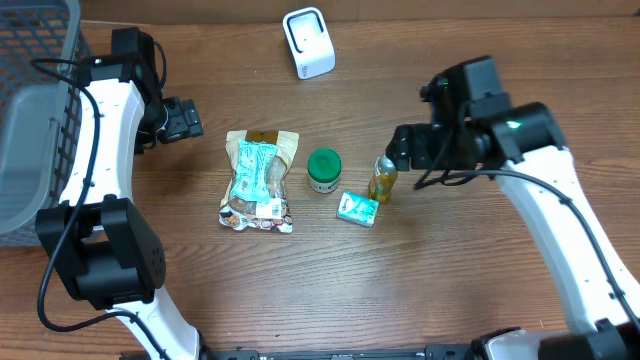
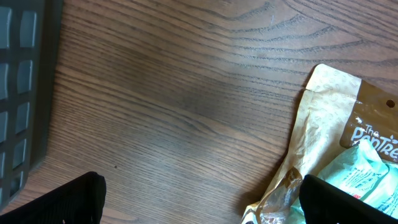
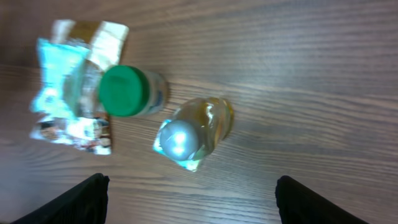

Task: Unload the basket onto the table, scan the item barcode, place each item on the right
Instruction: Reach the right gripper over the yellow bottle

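Observation:
Several items lie mid-table: a snack bag (image 1: 258,180), a jar with a green lid (image 1: 323,170), a small yellow bottle with a silver cap (image 1: 383,178) and a teal box (image 1: 357,209). A white scanner (image 1: 308,42) stands at the back. My right gripper (image 1: 402,150) hangs open just right of the bottle. In the right wrist view the bottle (image 3: 196,130) stands beyond the open gripper (image 3: 193,202), and the jar (image 3: 127,91) is left of it. My left gripper (image 1: 185,120) is open over bare wood, left of the bag (image 2: 336,143). No barcode is legible.
A dark grey basket (image 1: 30,110) fills the far left edge and shows in the left wrist view (image 2: 25,93). The bag, jar, bottle and box sit close together. Bare wood lies in front of them and to the right.

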Robot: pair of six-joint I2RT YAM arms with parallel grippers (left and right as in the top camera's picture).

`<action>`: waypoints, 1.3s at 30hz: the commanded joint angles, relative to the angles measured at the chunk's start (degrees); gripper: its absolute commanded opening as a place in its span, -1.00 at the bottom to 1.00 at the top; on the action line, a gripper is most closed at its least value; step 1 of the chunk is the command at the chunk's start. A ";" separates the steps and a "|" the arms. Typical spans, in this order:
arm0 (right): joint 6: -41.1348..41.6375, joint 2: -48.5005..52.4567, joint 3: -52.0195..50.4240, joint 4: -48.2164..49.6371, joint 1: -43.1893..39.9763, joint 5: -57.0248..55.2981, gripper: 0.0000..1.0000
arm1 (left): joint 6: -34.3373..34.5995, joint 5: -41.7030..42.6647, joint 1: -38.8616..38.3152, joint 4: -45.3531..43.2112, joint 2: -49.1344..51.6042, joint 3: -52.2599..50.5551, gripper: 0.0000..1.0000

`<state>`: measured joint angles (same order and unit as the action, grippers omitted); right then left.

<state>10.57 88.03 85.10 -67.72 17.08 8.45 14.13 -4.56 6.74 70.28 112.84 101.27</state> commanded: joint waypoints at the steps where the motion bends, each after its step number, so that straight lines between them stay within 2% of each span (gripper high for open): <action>1: 3.45 3.10 1.09 0.28 3.52 -8.83 0.68 | -0.87 -0.31 -0.31 -0.07 -0.57 0.87 0.99; 7: 4.50 7.32 1.05 3.54 6.38 -9.51 0.85 | -0.87 -0.31 -0.31 -0.04 -0.57 0.87 0.99; 14: 4.48 12.24 1.05 5.44 6.38 -9.49 0.95 | -0.87 -0.31 -0.33 -0.07 -0.57 0.87 0.99; 24: 4.48 15.61 0.42 5.60 6.38 -9.49 0.96 | -0.87 -0.31 -0.37 -0.07 -0.57 0.87 0.99; 33: 4.46 15.63 0.42 4.68 6.32 -9.51 0.84 | -0.87 -0.31 -0.37 -0.07 -0.57 0.87 0.99; 36: 4.44 15.63 0.42 5.05 6.32 -9.55 1.00 | -0.87 -0.31 -0.37 -0.07 -0.57 0.87 0.99; 39: 4.46 15.63 0.42 6.56 6.32 -9.46 1.00 | -0.87 -0.33 -0.37 -0.04 -0.57 0.87 0.99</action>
<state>14.96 103.79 85.10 -62.15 23.51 -0.45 14.13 -4.54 6.74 70.28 112.84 101.27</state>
